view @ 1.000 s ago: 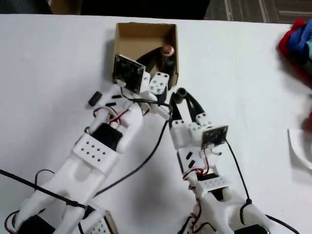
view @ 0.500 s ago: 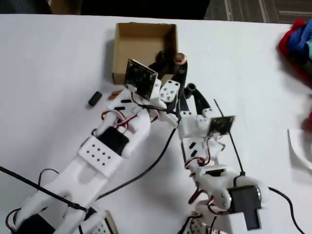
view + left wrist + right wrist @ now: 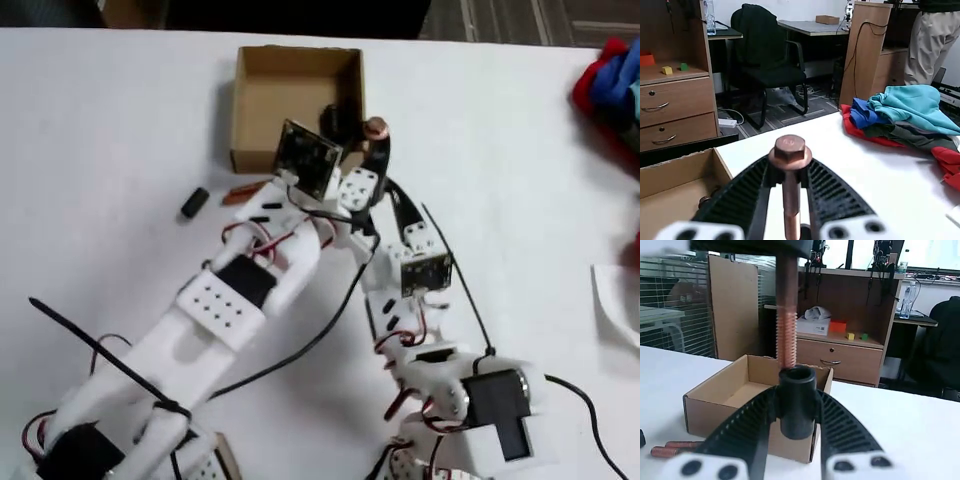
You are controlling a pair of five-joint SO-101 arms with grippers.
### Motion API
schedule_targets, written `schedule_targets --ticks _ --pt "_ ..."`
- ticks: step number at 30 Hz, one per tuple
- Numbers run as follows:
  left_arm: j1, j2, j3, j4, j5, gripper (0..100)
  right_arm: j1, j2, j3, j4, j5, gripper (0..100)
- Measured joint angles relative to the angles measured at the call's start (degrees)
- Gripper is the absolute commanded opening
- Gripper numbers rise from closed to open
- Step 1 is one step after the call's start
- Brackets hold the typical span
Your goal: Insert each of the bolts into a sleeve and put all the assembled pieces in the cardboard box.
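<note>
Left gripper (image 3: 790,175) pinching copper bolt (image 3: 790,152) under hex head, shank vert., thread down; right gripper (image 3: 798,412) clamped on black sleeve (image 3: 797,400), bore up, directly below for insertion; tip at mouth; cardboard box (image 3: 710,400) just behind; spare bolts (image 3: 675,449) beside it.

high view down over table (image 3: 520,150); wrist views low, level, close, cardboard box (image 3: 285,85) in both
</note>
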Motion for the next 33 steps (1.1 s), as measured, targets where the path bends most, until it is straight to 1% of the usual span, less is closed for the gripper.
schedule_targets --ticks 8,14,28,33 --pt "2.46 0.26 0.09 0.00 0.00 3 0.00 0.09 0.00 -0.70 0.00 1.9" --pt "2.73 0.26 0.18 0.00 0.00 3 0.00 0.09 0.44 -1.05 0.00 1.9" --pt "2.64 0.18 10.29 -0.35 -0.18 3 -0.44 0.18 0.88 -1.05 0.18 1.9" --pt "2.37 0.09 11.43 -0.70 -0.26 3 -0.44 0.26 0.88 -0.97 0.26 1.9"
